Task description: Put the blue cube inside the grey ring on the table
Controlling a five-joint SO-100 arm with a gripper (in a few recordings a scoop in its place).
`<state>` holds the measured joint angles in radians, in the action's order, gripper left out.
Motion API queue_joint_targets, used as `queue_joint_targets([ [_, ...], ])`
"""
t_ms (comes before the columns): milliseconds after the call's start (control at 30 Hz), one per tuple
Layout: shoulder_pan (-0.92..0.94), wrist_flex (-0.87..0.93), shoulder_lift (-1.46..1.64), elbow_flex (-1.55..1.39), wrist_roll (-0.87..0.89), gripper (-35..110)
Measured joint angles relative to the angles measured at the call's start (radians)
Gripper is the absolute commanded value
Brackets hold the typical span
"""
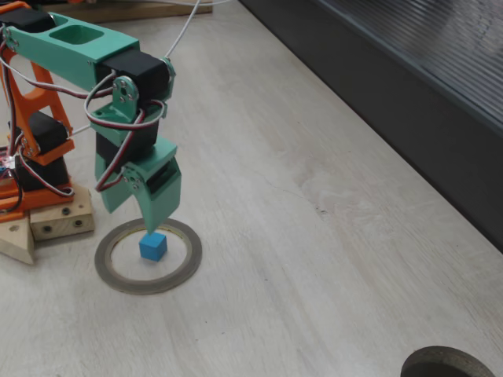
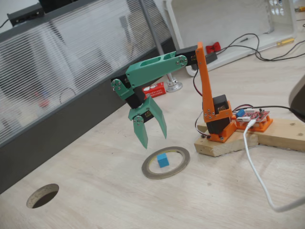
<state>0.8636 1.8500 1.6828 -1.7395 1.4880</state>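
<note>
The blue cube (image 1: 153, 246) is seen lying flat on the table (image 1: 314, 236) inside the grey ring (image 1: 148, 256), near the middle of the opening, with bare wood showing between it and the inner rim all round. In the other fixed view the blue cube (image 2: 163, 160) is likewise enclosed by the grey ring (image 2: 166, 162) and is not touched by the hoop. Nothing else is held by the ring.

The gripper (image 2: 153, 135) is raised above the ring with its two green fingers spread apart and nothing between them; the cube has been let go. In a fixed view the gripper (image 1: 148, 222) appears just above the cube, but the other view shows clear air between the fingertips and the ring.

The task is judged to be essentially done, so the remaining risk lies in the withdrawal. If the arm were dipped or swung low across the ring, the cube could be clipped by a fingertip and pushed against or over the thin hoop, which is low enough to be crossed easily. The ring itself, being light and loose on the table, could also be dragged sideways until its rim meets the cube. A straight lift away from the ring is thought safest.
</note>
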Motion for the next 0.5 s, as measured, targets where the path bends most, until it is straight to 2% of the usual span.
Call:
queue_joint_targets([
  [367, 0.0, 0.018, 0.0, 0.0, 0.0, 47],
  [500, 0.0, 0.018, 0.0, 0.0, 0.0, 37],
])
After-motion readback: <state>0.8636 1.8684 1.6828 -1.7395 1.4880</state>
